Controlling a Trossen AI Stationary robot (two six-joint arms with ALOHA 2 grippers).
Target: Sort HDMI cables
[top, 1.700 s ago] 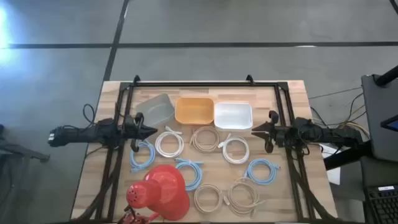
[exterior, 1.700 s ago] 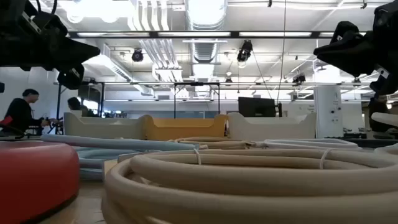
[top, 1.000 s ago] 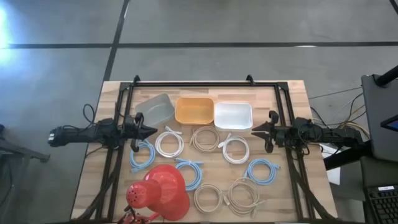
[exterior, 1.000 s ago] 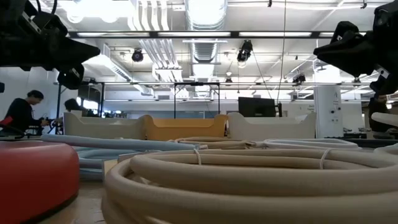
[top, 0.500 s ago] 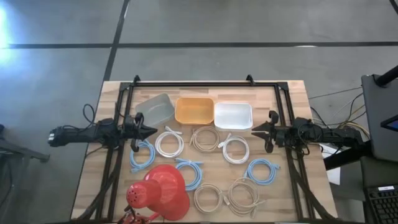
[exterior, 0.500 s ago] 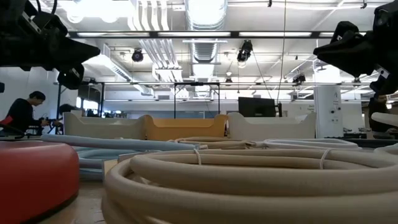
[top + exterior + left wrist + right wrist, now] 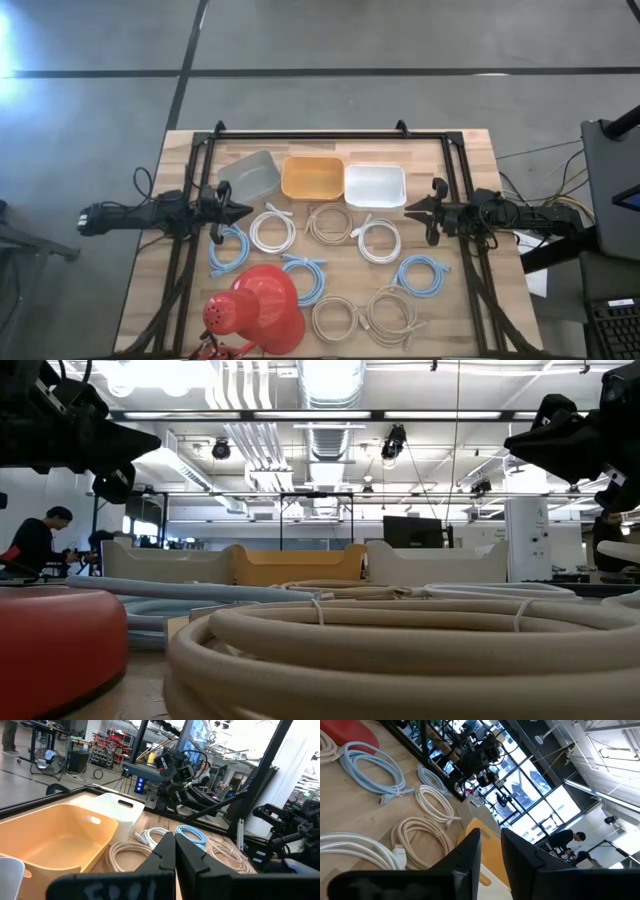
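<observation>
Left gripper (image 7: pixel 246 211), pinched shut on nothing, above the table's left edge beside a grey plastic bin (image 7: pixel 250 174). Next along the back row, an orange plastic bin (image 7: pixel 312 177) and a white plastic bin (image 7: pixel 375 184), all three empty. Coiled light blue, white and beige HDMI cables (image 7: pixel 271 231) loose on the wooden table (image 7: pixel 470 150) in front of the bins. Red cone-shaped lamp (image 7: pixel 256 310), partly cut off, overlapping one blue coil. Right gripper (image 7: pixel 411 209) slightly parted, holding nothing, at the right edge.
</observation>
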